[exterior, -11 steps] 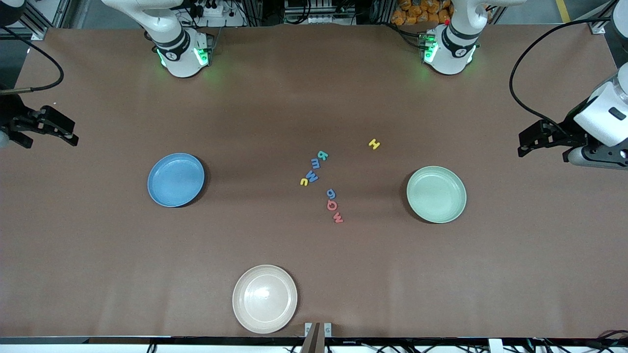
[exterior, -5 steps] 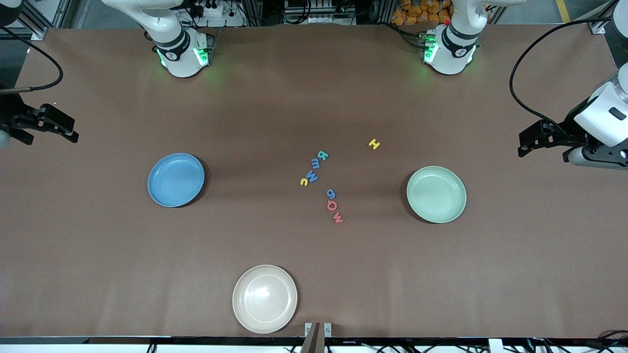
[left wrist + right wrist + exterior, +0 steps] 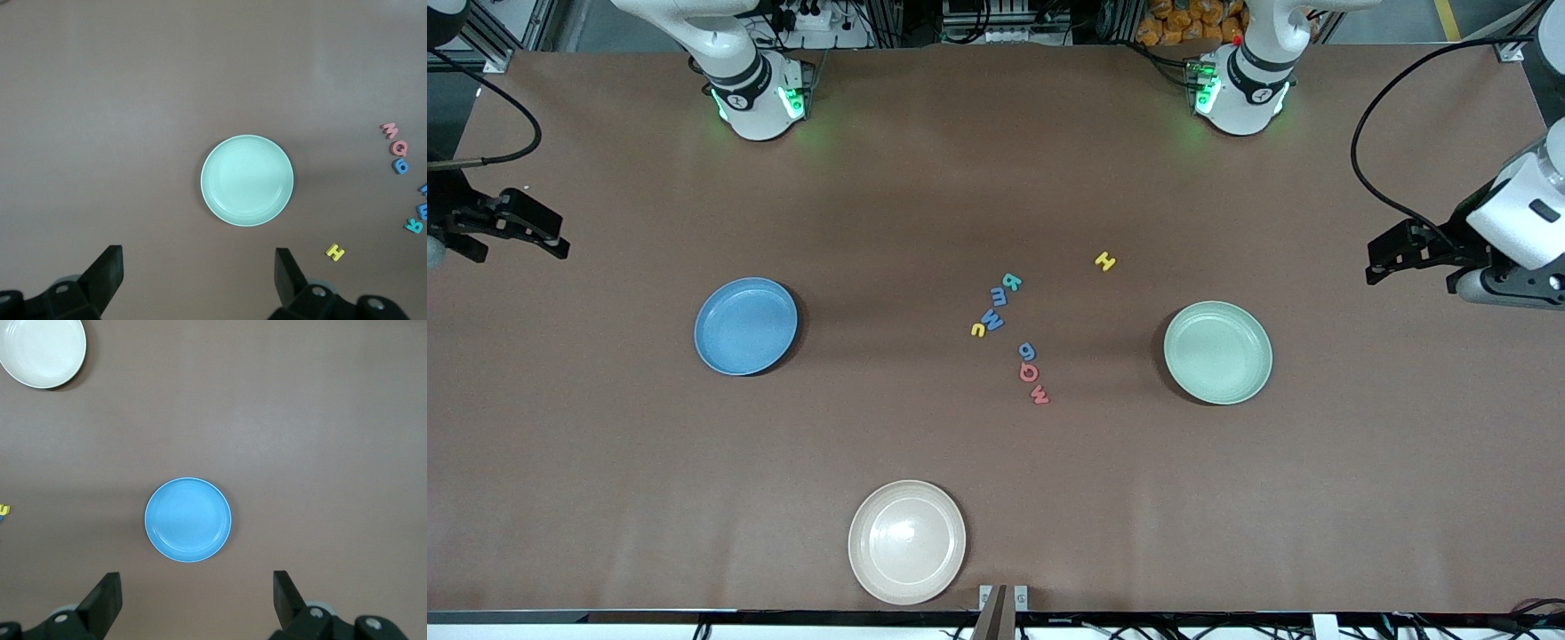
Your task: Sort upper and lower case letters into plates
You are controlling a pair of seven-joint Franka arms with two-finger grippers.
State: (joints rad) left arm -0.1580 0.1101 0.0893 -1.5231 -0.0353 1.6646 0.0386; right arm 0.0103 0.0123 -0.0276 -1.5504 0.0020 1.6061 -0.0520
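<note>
Several tiny letters lie mid-table between the plates: a yellow H (image 3: 1105,260) alone, a teal one (image 3: 1011,283), a blue M (image 3: 992,320), a yellow one (image 3: 978,330) and a pink Q (image 3: 1029,372) among them. The blue plate (image 3: 745,326) lies toward the right arm's end, the pale green plate (image 3: 1217,352) toward the left arm's end; both hold nothing. My left gripper (image 3: 1375,263) hangs open over the table's end beside the green plate (image 3: 247,180). My right gripper (image 3: 560,248) hangs open over the table's end beside the blue plate (image 3: 188,519). Neither holds anything.
A cream plate (image 3: 907,542) sits near the table's front edge, also seen in the right wrist view as the cream plate (image 3: 41,350). Black cables (image 3: 1369,133) loop over the table's ends near both arms.
Both grippers have drifted very slightly at the table's ends. Letters and plates have not moved.
</note>
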